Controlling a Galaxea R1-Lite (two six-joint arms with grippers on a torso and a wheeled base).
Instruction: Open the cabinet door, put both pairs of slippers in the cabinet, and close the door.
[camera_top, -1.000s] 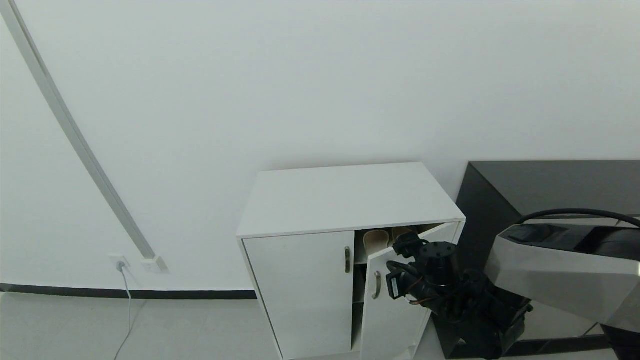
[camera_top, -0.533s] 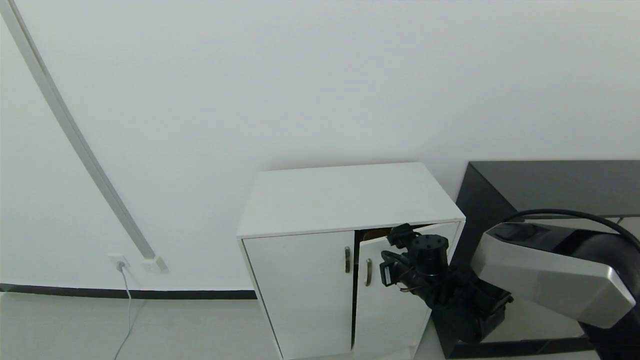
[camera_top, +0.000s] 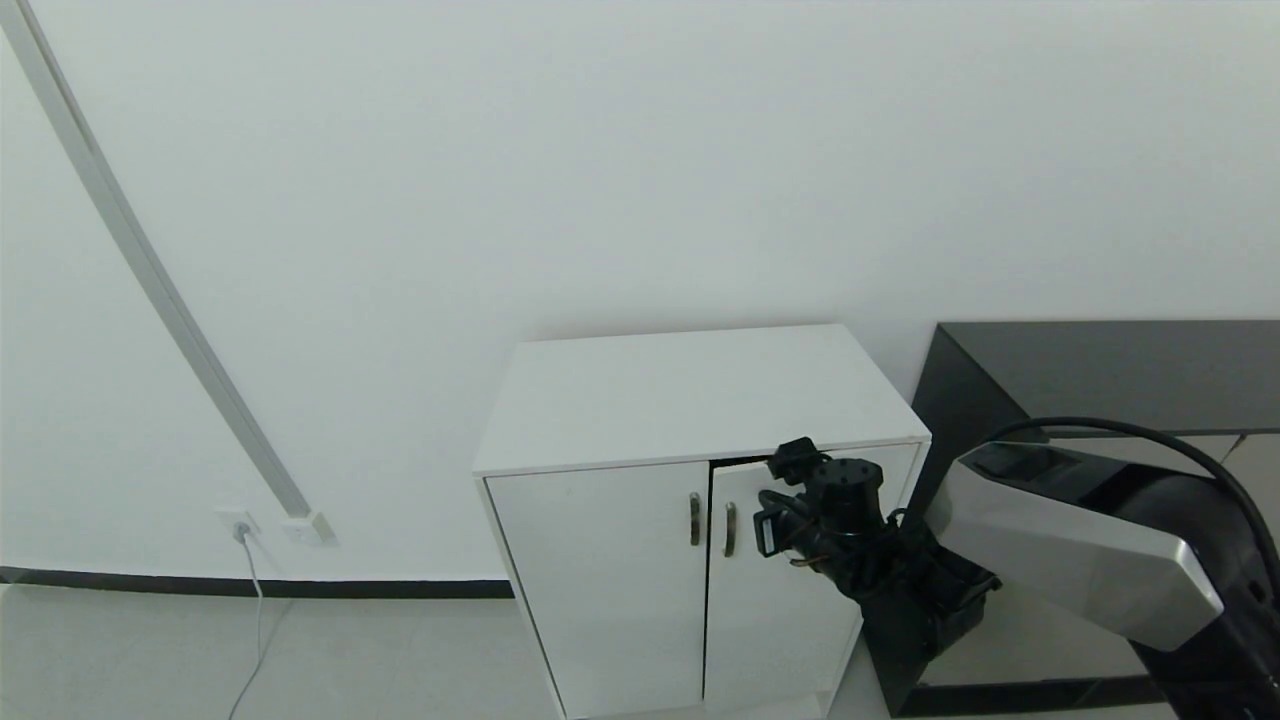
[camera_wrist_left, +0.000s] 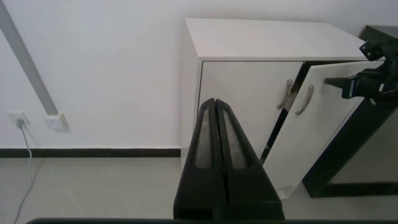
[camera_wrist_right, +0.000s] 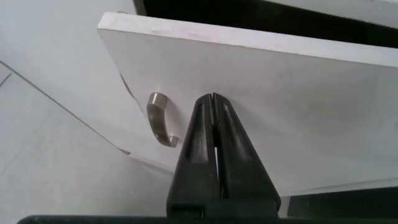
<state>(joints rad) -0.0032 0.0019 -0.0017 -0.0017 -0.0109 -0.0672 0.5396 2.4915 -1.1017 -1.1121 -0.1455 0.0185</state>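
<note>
- The white two-door cabinet (camera_top: 690, 400) is standing against the wall (camera_top: 600, 170); its right door (camera_top: 770, 620) is hanging slightly ajar, a dark slit showing above its top edge.
- The right gripper (camera_wrist_right: 214, 102), fingers pinched together around nothing, is resting against that door beside its curved metal handle (camera_wrist_right: 161, 118), likely pushing it shut.
- The left gripper (camera_wrist_left: 216, 109), likewise closed and empty, is hovering well before the cabinet, leaving the door's swing free.
</note>
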